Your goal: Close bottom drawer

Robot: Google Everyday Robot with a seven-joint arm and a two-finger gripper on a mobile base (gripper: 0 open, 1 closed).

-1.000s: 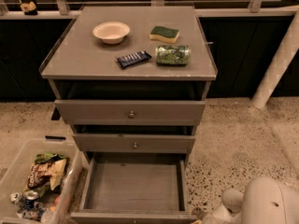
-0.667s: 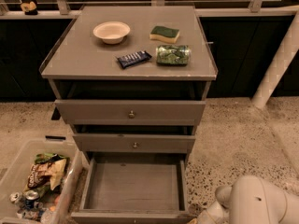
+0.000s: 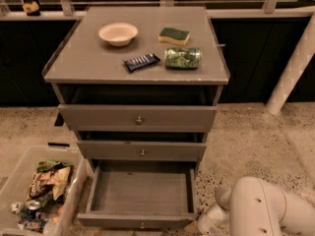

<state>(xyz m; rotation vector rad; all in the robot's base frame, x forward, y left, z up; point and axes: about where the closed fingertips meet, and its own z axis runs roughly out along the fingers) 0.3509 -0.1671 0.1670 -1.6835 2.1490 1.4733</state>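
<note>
Grey wood makes up the cabinet, and on its top, the bench point(image 3: 74, 68), sit a cream bowl point(image 3: 118, 33), a green-and-yellow sponge point(image 3: 174, 35), a green can on its side and a dark snack bar point(image 3: 141, 62). The top drawer point(image 3: 98, 117) and middle drawer point(image 3: 108, 151) each stand slightly out from the frame. Below them the bottom drawer point(image 3: 141, 193) is pulled far out over the speckled floor, its bare inner floor showing and its small knob point(image 3: 141, 225) at the picture's lower edge.

Just left of it, close against its side, stands a clear plastic bin point(image 3: 76, 191) of wrappers and cans. A white pillar point(image 3: 295, 68) leans at the far right, well apart.

A white arm point(image 3: 261, 208) comes in from the lower right. The claw point(image 3: 203, 224) at its end lies low by the drawer's front right corner (touching or just beside, I cannot tell), and whether it is apart or together cannot be told either.
</note>
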